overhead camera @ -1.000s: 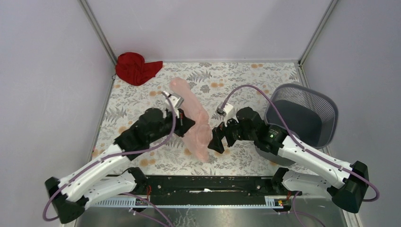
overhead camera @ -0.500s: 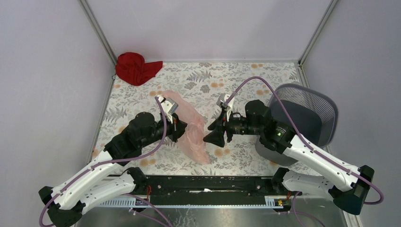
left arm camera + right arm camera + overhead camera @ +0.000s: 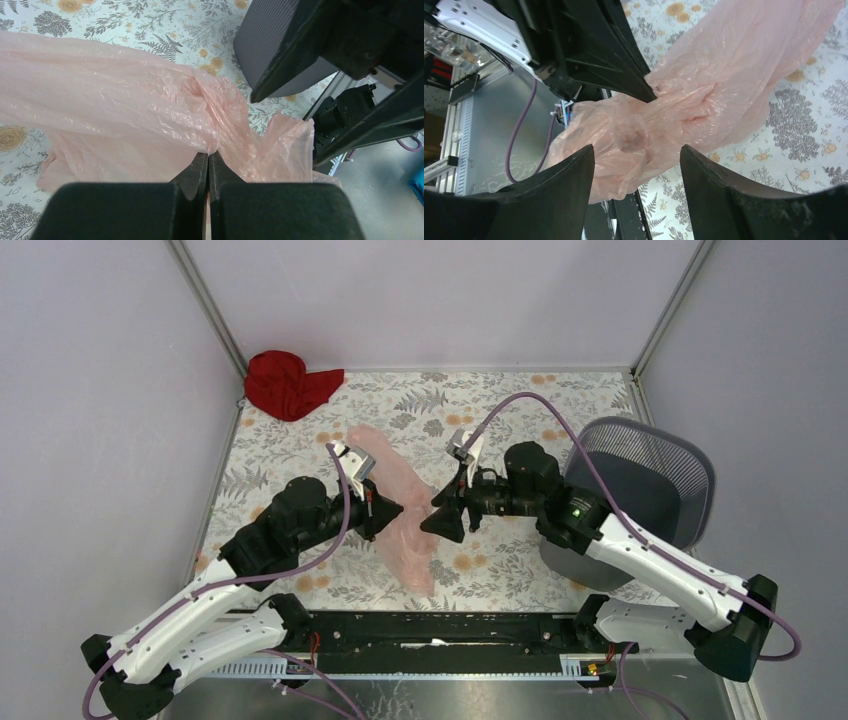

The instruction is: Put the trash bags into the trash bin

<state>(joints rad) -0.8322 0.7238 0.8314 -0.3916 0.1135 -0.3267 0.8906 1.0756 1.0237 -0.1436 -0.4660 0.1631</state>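
Near the middle of the tabletop (image 3: 500,410), the pink trash bag (image 3: 405,510) stretches in a crumpled strip from the far left toward the near edge, outside the trash bin (image 3: 640,485). The left jaws are clenched on a gathered fold at the bag's middle, and in the left wrist view the film (image 3: 125,105) bunches into a knot right at their closed tips. The right jaws are spread wide and point at the bag from its right side. In the right wrist view the wrinkled film (image 3: 704,100) lies beyond the two parted fingers, and I cannot tell whether they touch it. The bin sits at the right edge of the tabletop, well apart from the bag, with the right arm (image 3: 640,555) crossing in front of it. A red cloth (image 3: 285,383) lies bunched in the far left corner.
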